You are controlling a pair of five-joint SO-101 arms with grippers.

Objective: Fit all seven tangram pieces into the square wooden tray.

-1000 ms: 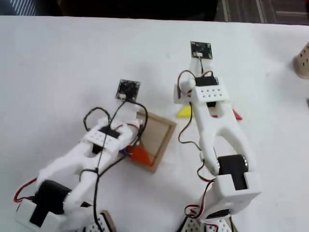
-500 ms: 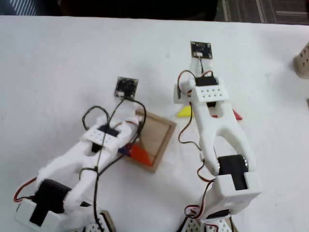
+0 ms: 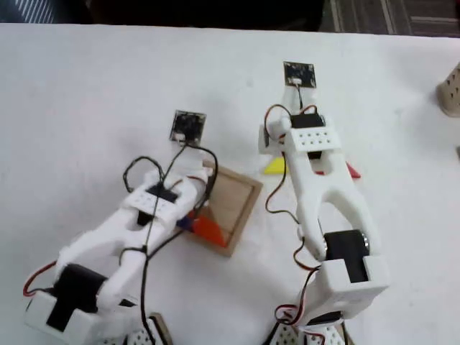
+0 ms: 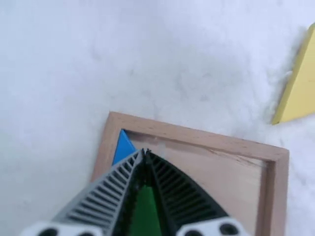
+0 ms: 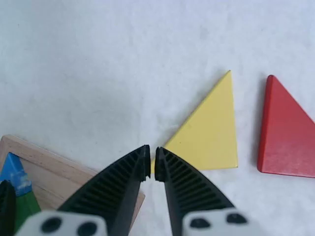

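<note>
Left tool: tips pressed together, low in a corner of the square wooden tray, over a green wooden piece and beside a blue wooden triangle.
Right tool: all but pressed together, pinching nothing, just beside 1 corner of the yellow wooden triangle.
Red wooden triangle: near the yellow, apart, flat on the white surface.
Handling: probably light, stiff, smooth; take hold across 2 edges, mid-piece.
</note>
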